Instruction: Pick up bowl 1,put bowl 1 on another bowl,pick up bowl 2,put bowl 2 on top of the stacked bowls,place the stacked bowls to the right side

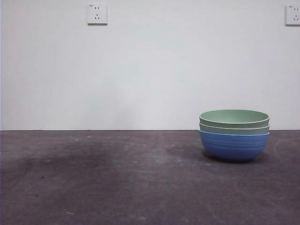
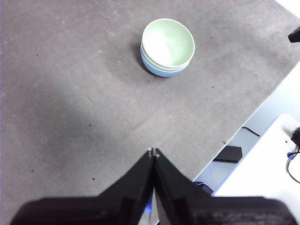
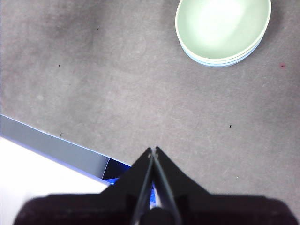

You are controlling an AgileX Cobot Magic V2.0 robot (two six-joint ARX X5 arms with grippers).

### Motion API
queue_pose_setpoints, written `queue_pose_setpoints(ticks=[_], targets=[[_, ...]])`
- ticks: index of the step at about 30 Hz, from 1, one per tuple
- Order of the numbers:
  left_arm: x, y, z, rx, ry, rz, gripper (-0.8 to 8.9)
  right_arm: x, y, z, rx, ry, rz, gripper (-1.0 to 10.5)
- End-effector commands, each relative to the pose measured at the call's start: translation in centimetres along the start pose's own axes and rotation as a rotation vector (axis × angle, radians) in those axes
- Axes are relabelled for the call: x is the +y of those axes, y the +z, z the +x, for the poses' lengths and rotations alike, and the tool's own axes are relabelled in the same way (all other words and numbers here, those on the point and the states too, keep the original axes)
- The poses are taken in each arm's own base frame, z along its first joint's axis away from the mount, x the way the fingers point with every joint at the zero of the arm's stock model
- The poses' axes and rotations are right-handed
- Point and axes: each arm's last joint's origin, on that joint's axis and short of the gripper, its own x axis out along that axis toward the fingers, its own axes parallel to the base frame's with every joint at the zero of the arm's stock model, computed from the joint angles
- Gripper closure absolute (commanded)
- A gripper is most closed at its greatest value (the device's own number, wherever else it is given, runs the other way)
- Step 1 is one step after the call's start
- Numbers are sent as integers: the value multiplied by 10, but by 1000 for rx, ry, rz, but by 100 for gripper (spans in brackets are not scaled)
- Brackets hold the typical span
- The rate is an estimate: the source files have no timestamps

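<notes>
Since all three bowls are already nested, the stacked bowls (image 1: 234, 135) are seen standing as one pile on the dark bench (image 1: 93, 178): the blue bowl (image 1: 234, 146) at the bottom, two pale green bowls (image 1: 234, 122) seated inside it, their rims level and close together. Both arms are drawn back from the pile. The left tool (image 2: 153, 152) is held high over bare bench with its two black jaws pressed together and nothing between them; the stack lies well ahead of its tip, apart from it. The right tool (image 3: 153, 150) is likewise closed and empty, with the stack ahead of it and off to one side, nearer than to the left tool but not touched.

Judged from this layout, the stacking steps are finished and the pile appears set down toward the right side, so the last step is taken to be done or nearly so. If any further move is called for, it is only a retreat to rest; no new grasp seems needed.
</notes>
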Motion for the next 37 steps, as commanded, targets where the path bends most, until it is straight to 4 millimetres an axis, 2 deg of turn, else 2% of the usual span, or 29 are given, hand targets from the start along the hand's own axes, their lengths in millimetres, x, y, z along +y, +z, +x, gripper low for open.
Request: queue_pose_setpoints(ticks=[1, 18, 20, 24, 27, 30, 33, 37], targets=[[0, 0, 0, 0, 0, 13, 817, -1, -2, 2, 23, -2, 17, 945], [1, 0, -2, -13, 29, 41, 817, -1, -2, 2, 23, -2, 17, 945], [3, 1, -10, -83, 85, 67, 817, -1, -2, 2, 23, -2, 17, 945], [8, 3, -38, -364, 207, 188, 817, -1, -2, 2, 23, -2, 17, 945], [10, -12, -54, -575, 285, 238, 817, -1, -2, 2, 23, -2, 17, 944], [14, -40, -53, -708, 400, 248, 817, -1, -2, 2, 23, -2, 17, 945], [21, -72, -41, -766, 546, 224, 817, -1, -2, 2, 23, -2, 17, 944], [33, -116, -10, -788, 671, 176, 817, -1, -2, 2, 23, -2, 17, 944]])
